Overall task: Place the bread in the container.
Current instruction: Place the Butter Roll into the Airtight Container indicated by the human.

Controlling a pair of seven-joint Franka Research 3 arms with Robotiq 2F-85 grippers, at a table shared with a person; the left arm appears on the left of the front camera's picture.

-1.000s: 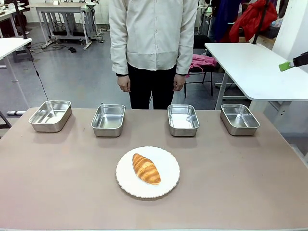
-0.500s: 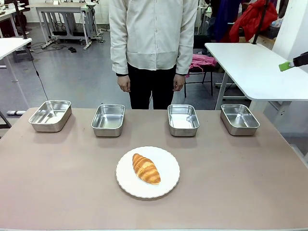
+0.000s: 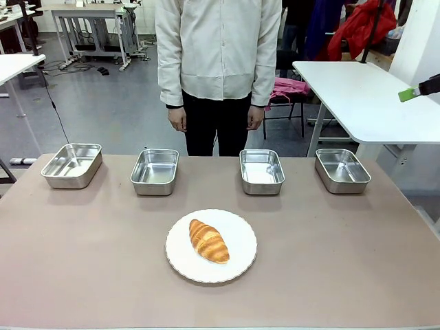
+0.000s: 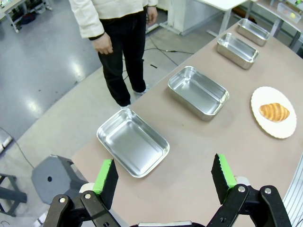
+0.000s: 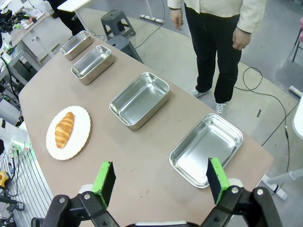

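Golden-brown ridged croissant [image 3: 208, 240] lies untouched in the middle of a round white scallop-edged plate [image 3: 240, 230], near the centre of the brown surface [image 3: 82, 275]. Its long axis runs diagonally: far tip toward the robot's left, near tip toward its right. Both tapered ends are free, with nothing against it.

Beyond the plate is a row of four shallow rectangular stainless-steel pans, all empty: far-left pan [image 3: 72, 165], inner-left pan [image 3: 155, 171], inner-right pan [image 3: 261, 171], far-right pan [image 3: 342, 170]. The two inner ones are nearest the plate, one on each side of its line. The task doesn't say which is the target.

Left tool [image 4: 164, 176]: green pads spread wide, nothing between them. It hangs high at the left end of the surface with the far-left pan just ahead. Right tool [image 5: 160, 180]: same state, mirrored at the right end with the far-right pan just ahead.

Key relation — the croissant is well apart from both tools, inboard of each and about midway between them, so neither arm looks clearly nearer. My read: whichever arm goes has to travel inward and down, then roll the wrist so the pads close across the croissant's short width, square to that diagonal.

Person [image 3: 218, 62] stands at the far edge, not reaching in.
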